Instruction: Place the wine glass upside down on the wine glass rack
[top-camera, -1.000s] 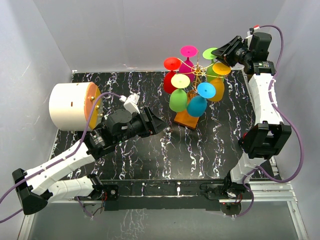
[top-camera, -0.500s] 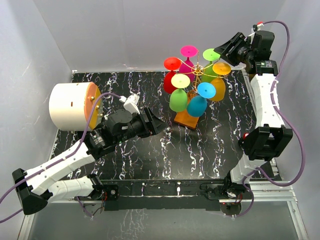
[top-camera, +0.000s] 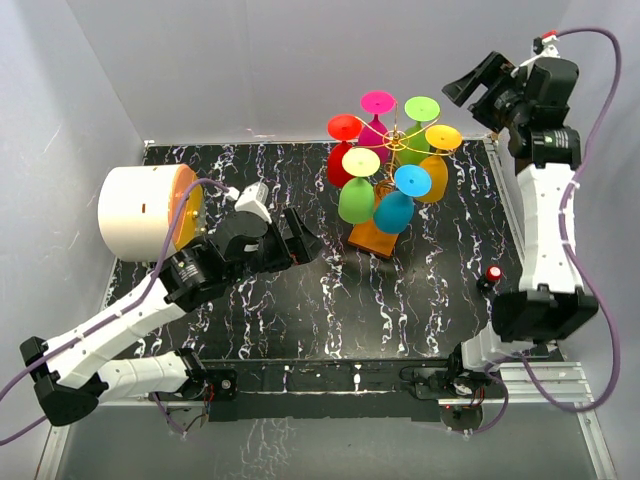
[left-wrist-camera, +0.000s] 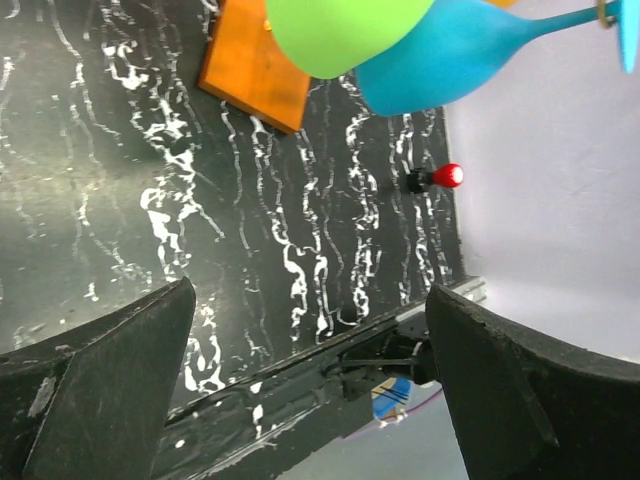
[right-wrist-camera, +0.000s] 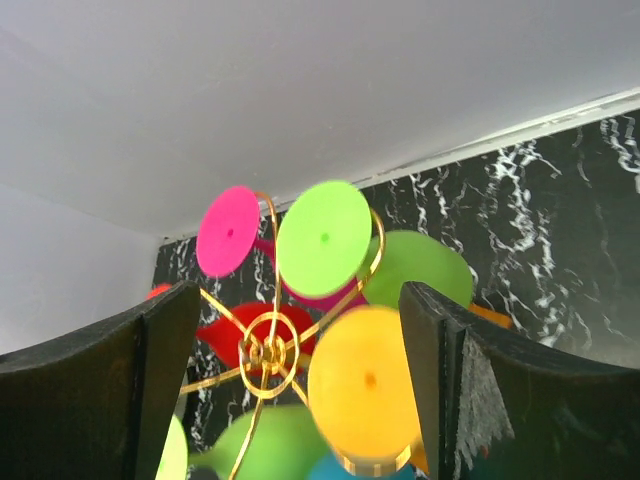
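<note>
- A white drum (top-camera: 135, 212) with an orange end face lies on its side at the far left of the black marbled table (top-camera: 400, 305).
- The left gripper (top-camera: 300, 238) hangs well above the table just right of the drum. Its jaws stand wide apart with nothing between them, and it points toward the rack.
- The wine glass rack (top-camera: 394, 146) stands right of the table's middle, toward the far edge, on its orange-brown base (top-camera: 370, 238). Six coloured glasses hang from its gold wire arms, feet up and bowls down.
- The green wine glass (top-camera: 422, 108) hangs upside down on the rack's far right side, beside an orange one (top-camera: 441, 140).
- A small red-topped knob (top-camera: 494, 273) sits on the table near the right edge, close to the right arm.
- The right gripper (top-camera: 478, 80) is raised at the far right, above the rack and clear of the glasses. Its jaws are spread and it holds nothing.
</note>
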